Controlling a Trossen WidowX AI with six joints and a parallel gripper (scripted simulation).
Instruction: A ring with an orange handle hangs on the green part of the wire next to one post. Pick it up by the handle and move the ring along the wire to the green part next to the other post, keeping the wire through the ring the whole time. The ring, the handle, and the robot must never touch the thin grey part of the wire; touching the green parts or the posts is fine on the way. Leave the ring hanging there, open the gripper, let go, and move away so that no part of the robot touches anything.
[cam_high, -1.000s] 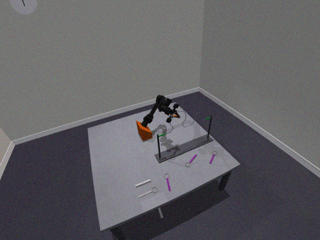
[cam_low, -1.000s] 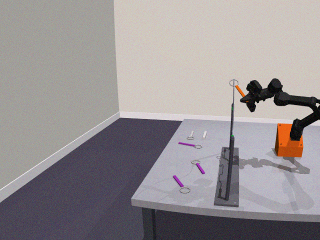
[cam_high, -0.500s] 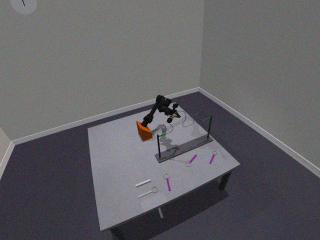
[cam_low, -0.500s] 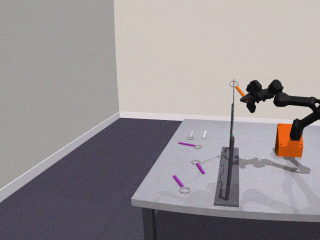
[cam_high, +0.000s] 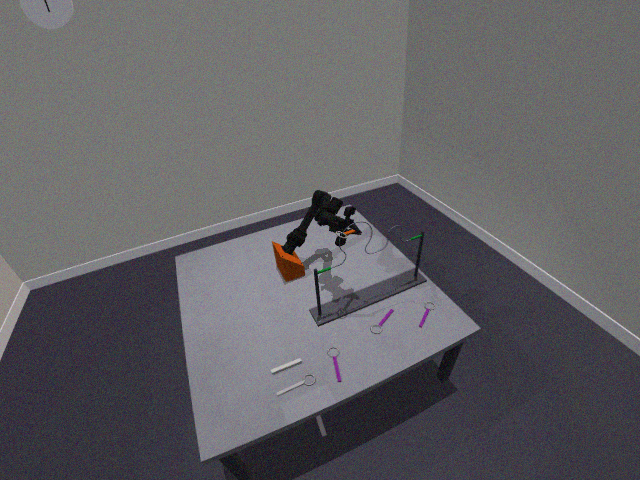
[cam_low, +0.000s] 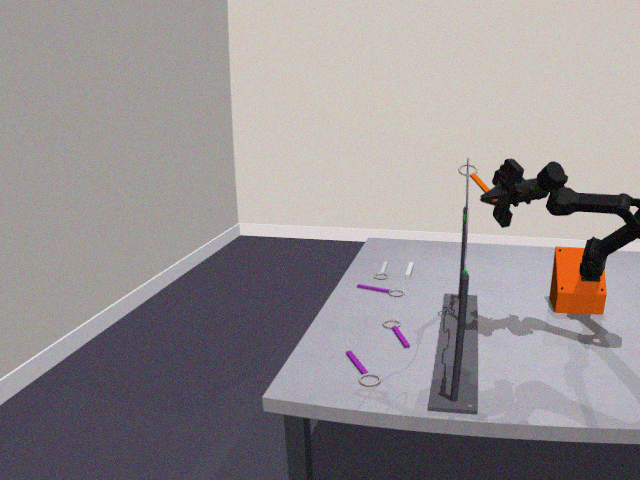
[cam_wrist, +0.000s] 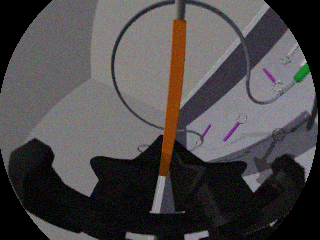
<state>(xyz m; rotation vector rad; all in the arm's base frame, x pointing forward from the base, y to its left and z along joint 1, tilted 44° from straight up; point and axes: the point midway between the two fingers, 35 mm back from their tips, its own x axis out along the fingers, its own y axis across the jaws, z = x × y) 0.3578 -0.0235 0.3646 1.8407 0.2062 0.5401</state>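
My gripper (cam_high: 354, 231) (cam_low: 486, 198) (cam_wrist: 164, 138) is shut on the lower end of the orange handle (cam_high: 349, 232) (cam_low: 480, 183) (cam_wrist: 174, 82). The handle slopes up to the ring (cam_low: 459, 169), which is around a rising stretch of the thin grey wire (cam_high: 371, 233) (cam_low: 467, 193) (cam_wrist: 113, 65), beyond the green part (cam_high: 324, 270) at the left post (cam_high: 317, 297) in the top view. The other green part (cam_high: 416, 237) is at the right post (cam_high: 419, 258). The ring lies past the wrist view's top edge; only its grey stem shows. Whether ring and wire touch cannot be told.
A dark base plate (cam_high: 372, 302) (cam_low: 470, 361) carries both posts. Several purple-handled rings and two white pieces lie on the table (cam_high: 232, 335) (cam_low: 542, 382) beyond the plate from the robot. The orange arm base (cam_high: 290, 266) (cam_low: 578, 294) stands on the opposite side. The wire's other bends are near the gripper.
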